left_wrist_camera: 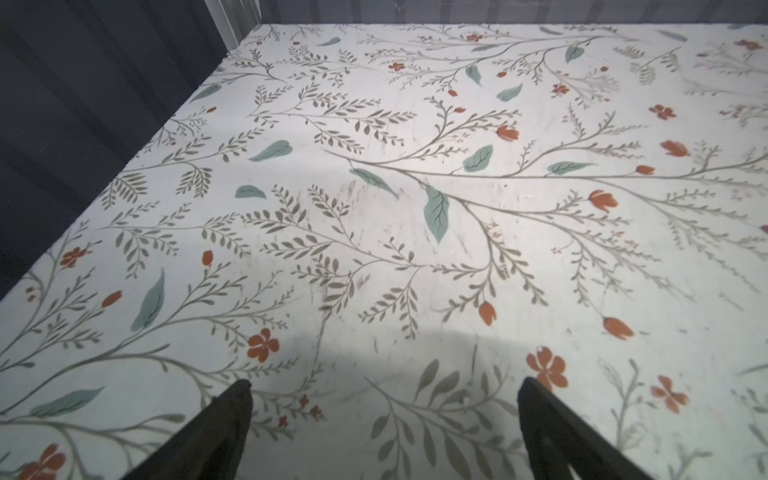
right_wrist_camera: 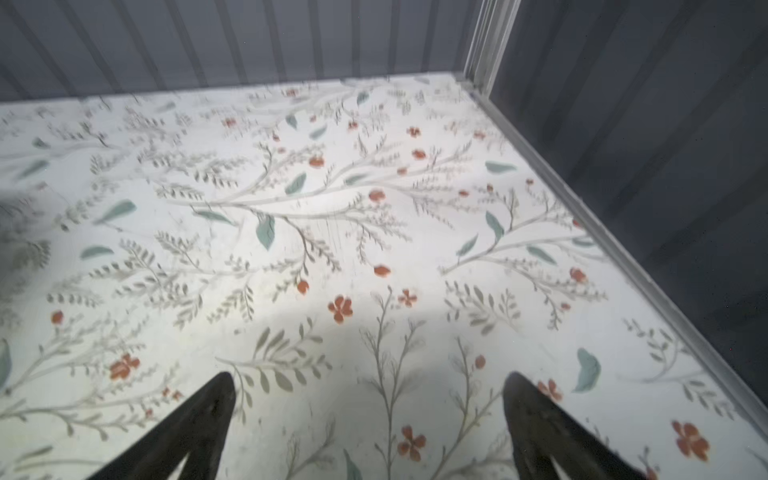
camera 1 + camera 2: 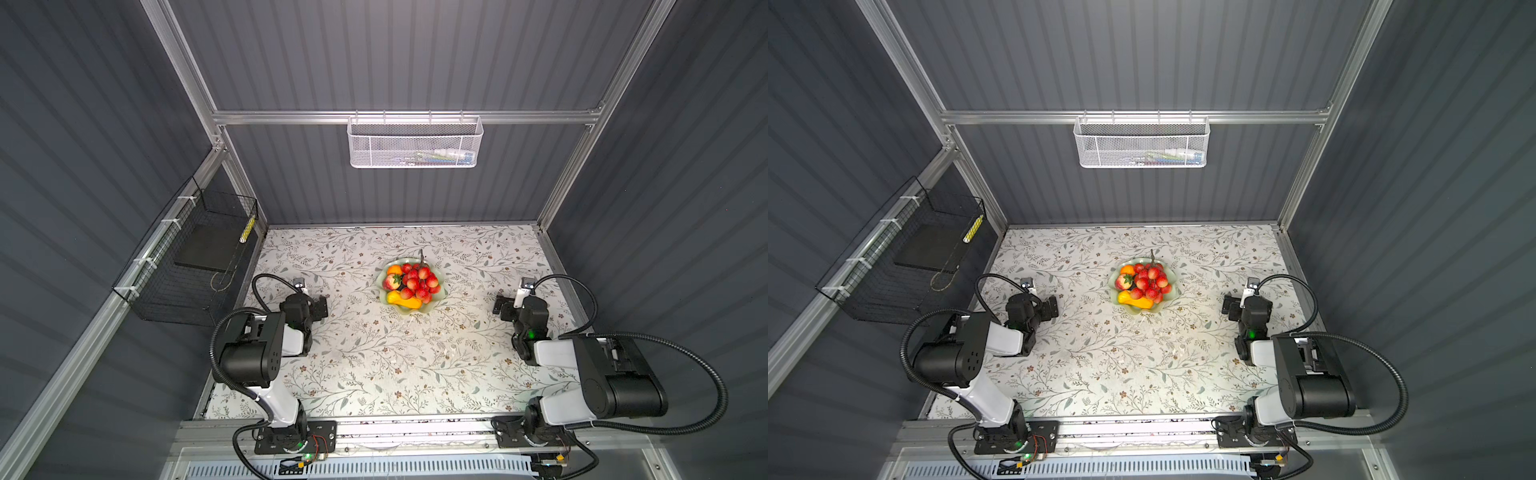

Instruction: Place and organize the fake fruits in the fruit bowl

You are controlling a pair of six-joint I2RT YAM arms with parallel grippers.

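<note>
Glossy pale green fruit bowl (image 3: 439, 296), scalloped rim, centre of floral tabletop (image 3: 374, 365), holding cluster of red balls (image 3: 419, 280), yellow oblong fruit (image 3: 404, 300), left gripper (image 1: 384, 386), right gripper (image 2: 368, 378) flanking well apart, jaws spread and empty, white mesh basket (image 3: 415, 143), black wire basket (image 3: 195, 266) on walls

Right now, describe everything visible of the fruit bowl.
The fruit bowl is pale green, glossy and shallow, with a wavy rim. It sits upright on the flowered tabletop, near its middle. It holds red berries, an orange, a strawberry and a yellow fruit. Nothing else touches it.
</note>
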